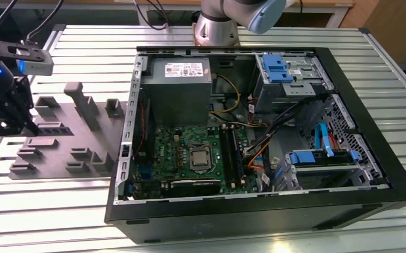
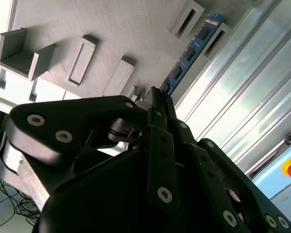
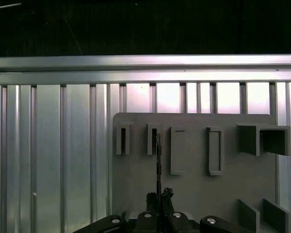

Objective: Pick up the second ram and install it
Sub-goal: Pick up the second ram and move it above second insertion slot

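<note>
The slatted aluminium table (image 1: 378, 63) carries everything. On it, toward the exterior view's right, lies the open black computer case (image 1: 259, 216). Inside I see the grey power supply (image 1: 178, 79), blue drive caddies (image 1: 276, 68) and the green motherboard (image 1: 178, 145). The motherboard has its processor socket (image 1: 200, 158) and long black memory slots (image 1: 229, 153).

Beside the case, toward the exterior view's left, sits the grey fixture (image 1: 83, 139) with its upright blocks. It stands just clear of the case wall. My wrist hangs over the fixture's far end, at the exterior view's left edge, well apart from the motherboard.

My gripper (image 3: 160, 196) is clenched on the second ram (image 3: 158, 160), with a finger pressed to each flat face at the end nearest me. In the first wrist view the stick shows edge-on as a thin dark line. It runs away from my fingertips toward a narrow slotted block (image 3: 153, 140) of the fixture. In the second wrist view it shows its side: a blue-edged strip with a row of small black chips, reaching out from my fingertips (image 2: 155, 97). Its far end lies between two slotted blocks.

I cannot tell whether its lower edge rests in the fixture or hangs just above it.
</note>
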`<state>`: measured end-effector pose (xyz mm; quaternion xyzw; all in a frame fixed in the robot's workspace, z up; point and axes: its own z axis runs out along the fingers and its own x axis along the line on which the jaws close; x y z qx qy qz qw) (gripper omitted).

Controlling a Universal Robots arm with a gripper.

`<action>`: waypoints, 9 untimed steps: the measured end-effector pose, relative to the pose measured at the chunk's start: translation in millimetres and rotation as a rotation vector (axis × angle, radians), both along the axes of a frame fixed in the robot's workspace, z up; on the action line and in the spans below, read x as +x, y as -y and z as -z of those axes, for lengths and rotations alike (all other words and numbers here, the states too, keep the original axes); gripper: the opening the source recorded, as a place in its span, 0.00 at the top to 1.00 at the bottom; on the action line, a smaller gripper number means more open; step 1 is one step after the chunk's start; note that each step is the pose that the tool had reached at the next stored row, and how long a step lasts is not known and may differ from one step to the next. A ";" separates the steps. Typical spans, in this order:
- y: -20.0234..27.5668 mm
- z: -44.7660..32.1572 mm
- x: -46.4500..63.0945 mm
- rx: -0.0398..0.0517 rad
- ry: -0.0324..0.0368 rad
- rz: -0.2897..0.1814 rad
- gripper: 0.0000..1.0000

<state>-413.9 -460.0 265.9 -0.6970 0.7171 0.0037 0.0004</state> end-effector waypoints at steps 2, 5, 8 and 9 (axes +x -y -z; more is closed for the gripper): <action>0.0 -1.3 0.0 0.0001 0.0001 0.000 0.86; -0.1 -3.1 0.0 0.0001 0.0001 0.000 0.86; -0.1 -5.0 0.0 0.0000 0.0001 0.000 0.86; -0.2 -5.6 0.0 0.0001 0.0000 0.000 0.86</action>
